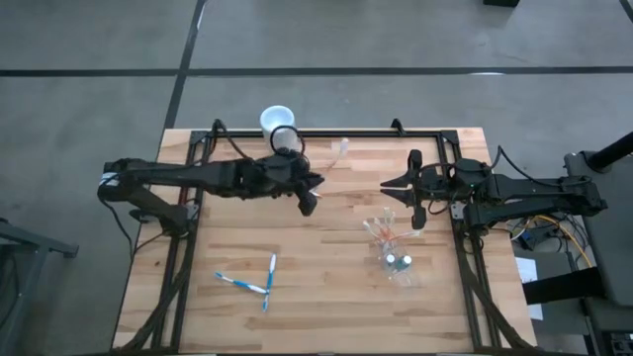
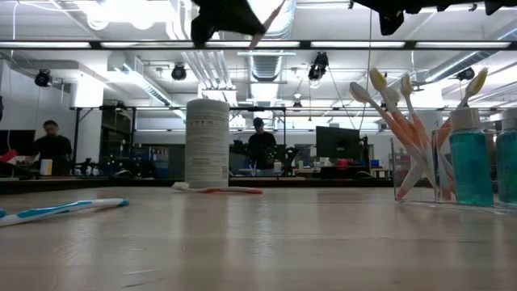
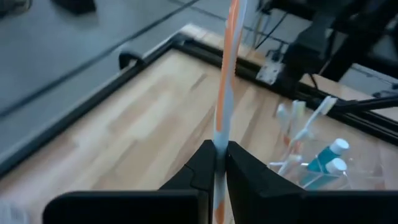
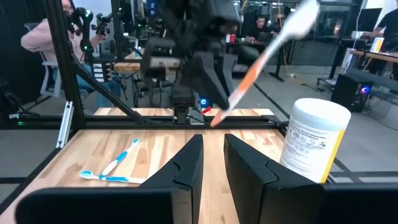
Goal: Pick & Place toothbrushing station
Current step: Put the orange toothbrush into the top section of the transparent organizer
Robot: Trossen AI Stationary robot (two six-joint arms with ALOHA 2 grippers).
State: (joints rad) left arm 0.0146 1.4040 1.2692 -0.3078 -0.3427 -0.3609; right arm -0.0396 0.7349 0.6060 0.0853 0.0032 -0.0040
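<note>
The toothbrushing station is a clear cup (image 1: 396, 255) at the table's right, holding orange-and-white toothbrushes (image 2: 404, 137) and blue bottles (image 2: 471, 166). My left gripper (image 1: 315, 190) hangs high over the table's middle, shut on an orange-and-white toothbrush (image 4: 261, 59). My right gripper (image 1: 391, 184) waits level, just beyond the cup; its fingers (image 4: 189, 165) are a little apart with nothing between them. Two blue-and-white toothbrushes (image 1: 254, 282) lie flat near the front left. Another orange-and-white toothbrush (image 2: 218, 191) lies by the white cup. My left gripper pinches the orange-and-white toothbrush's handle (image 3: 219, 144) between its two fingers, near the handle's lower end (image 4: 216, 119). The brush runs out past the fingertips and slants upward, its white head (image 4: 300, 17) uppermost. It is lifted well clear of the table.
A taller opaque white cup (image 1: 278, 121) stands at the table's far edge. A black frame (image 1: 326, 133) runs along the far edge and both sides. Bare wood lies between the blue brushes and the clear cup. People sit in the room behind.
</note>
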